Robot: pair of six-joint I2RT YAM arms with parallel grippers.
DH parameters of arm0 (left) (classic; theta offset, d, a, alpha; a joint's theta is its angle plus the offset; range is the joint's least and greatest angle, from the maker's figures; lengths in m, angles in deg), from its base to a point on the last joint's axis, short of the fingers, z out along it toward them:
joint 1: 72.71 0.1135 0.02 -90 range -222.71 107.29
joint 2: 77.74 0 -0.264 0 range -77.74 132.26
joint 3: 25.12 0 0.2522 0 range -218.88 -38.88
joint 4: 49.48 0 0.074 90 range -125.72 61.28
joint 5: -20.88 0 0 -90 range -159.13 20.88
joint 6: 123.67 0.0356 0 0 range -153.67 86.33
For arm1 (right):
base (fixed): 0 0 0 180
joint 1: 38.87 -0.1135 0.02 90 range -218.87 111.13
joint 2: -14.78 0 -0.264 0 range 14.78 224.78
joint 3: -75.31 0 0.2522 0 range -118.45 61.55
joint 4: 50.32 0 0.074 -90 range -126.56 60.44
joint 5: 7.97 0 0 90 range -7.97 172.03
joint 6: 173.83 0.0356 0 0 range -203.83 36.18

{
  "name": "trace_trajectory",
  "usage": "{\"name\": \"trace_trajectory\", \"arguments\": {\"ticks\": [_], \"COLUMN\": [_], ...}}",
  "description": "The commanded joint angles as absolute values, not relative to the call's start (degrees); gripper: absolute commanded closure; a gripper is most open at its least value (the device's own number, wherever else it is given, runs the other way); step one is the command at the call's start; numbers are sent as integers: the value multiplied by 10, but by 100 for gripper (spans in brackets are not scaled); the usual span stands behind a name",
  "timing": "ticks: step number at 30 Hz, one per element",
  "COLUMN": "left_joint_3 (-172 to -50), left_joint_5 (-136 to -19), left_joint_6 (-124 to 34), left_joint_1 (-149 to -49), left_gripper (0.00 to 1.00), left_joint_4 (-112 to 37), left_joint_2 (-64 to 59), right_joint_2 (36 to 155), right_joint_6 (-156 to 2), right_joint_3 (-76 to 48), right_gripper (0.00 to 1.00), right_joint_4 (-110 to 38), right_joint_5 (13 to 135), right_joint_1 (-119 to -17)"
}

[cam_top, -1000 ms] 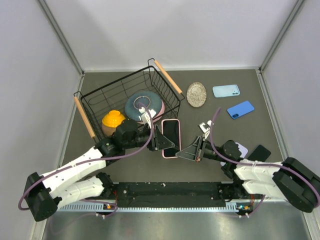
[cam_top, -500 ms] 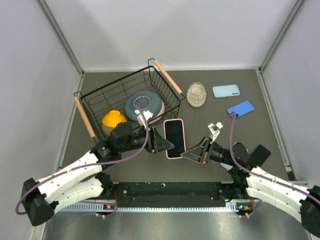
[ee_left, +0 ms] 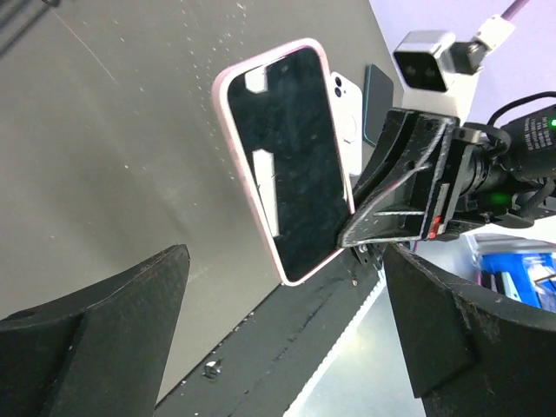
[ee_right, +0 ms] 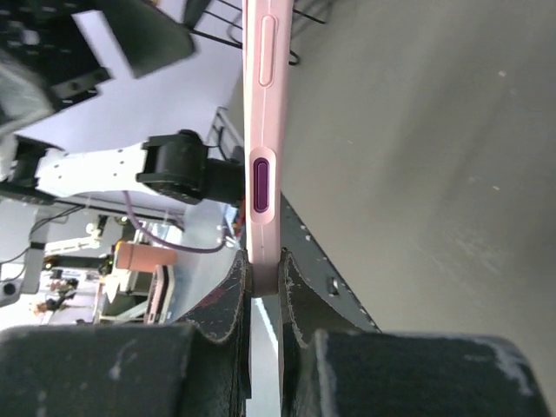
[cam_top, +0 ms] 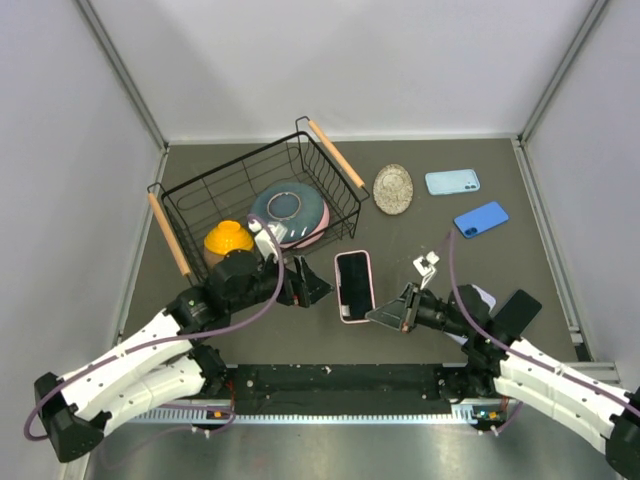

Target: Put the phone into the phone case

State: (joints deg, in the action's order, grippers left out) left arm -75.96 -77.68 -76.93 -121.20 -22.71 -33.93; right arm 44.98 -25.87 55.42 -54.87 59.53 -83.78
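Our right gripper [ee_right: 265,287] pinches the case [ee_right: 261,104] at 5 o'clock, left gripper [cam_top: 316,284] wide; we'd press the phone [cam_top: 354,283] flat, possibly unseated.

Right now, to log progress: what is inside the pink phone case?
A phone with a dark screen fills the pink case, rim showing around it. The right gripper pinches one edge, hiding that part; the case's back is unseen.

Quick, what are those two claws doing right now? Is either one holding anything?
Left gripper: open wide, holding nothing.
Right gripper: closed, pinching the edge of the pink-cased phone.
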Motion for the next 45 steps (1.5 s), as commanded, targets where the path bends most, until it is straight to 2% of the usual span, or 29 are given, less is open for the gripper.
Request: {"name": "trace_trajectory", "arguments": {"ticks": [1, 9, 16, 23, 28, 40, 44, 45], "left_joint_3": [-801, -798, -801, -792, -797, -802, -808, -809], "left_joint_5": [-726, -709, -714, -712, -702, -670, -664, -660], "left_joint_6": [-724, -697, -709, -718, -716, -696, -673, -663], "left_joint_1": [-1211, -1211, -1211, -1211, -1211, -1211, -1211, -1211], "left_gripper": [1, 1, 1, 1, 1, 1, 1, 1], "left_joint_4": [-194, -194, -217, -224, -217, -191, -175, -164], "left_joint_2": [-363, -393, -390, -378, -378, -406, -419, -421], "right_joint_2": [479, 623, 736, 745, 734, 656, 617, 607], "right_joint_6": [-287, -258, -214, -176, -166, -152, -134, -126], "right_joint_3": [504, 504, 484, 516, 524, 495, 467, 462], "right_gripper": [100, 100, 100, 100, 81, 72, 67, 63], "right_joint_4": [-521, -566, -594, -595, -552, -403, -296, -280], "right_joint_5": [647, 691, 651, 678, 693, 746, 812, 832], "right_joint_1": [-842, -842, -843, -867, -869, -869, -869, -869]}}
